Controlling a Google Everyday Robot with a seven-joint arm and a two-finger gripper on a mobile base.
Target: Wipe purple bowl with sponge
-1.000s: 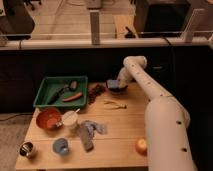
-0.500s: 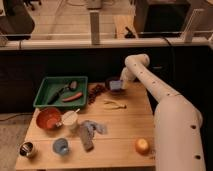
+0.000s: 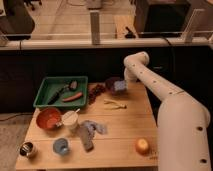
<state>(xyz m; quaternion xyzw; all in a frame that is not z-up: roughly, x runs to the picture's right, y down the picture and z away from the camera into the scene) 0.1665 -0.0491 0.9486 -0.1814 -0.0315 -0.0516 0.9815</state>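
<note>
Where the wooden surface [image 3: 115,127] meets its far edge, the purple bowl [image 3: 111,85] sits right of centre, with a pale blue sponge [image 3: 120,86] held in front of its right side. Just above and right of that sponge hangs the tool [image 3: 127,79], at the end of the white arm [image 3: 165,95], which bends down from an elbow beyond the far edge. The tool grips the sponge.

Left of the bowl and nearly touching it is a dark red cluster [image 3: 96,91], perhaps grapes. Just in front of the bowl lies a small pale yellowish item [image 3: 115,104]. Further left a green tray [image 3: 47,91] holds an orange carrot-like piece [image 3: 72,97] and some dark objects. Nearer the front stand an orange-red bowl [image 3: 48,119], a white cup [image 3: 71,118] just beside it, a crumpled grey-blue cloth [image 3: 89,131], a small blue cup [image 3: 61,146] and a dark can [image 3: 27,149] at the front left corner. An orange fruit [image 3: 142,145] rests at the front right, close to the robot's white body.
</note>
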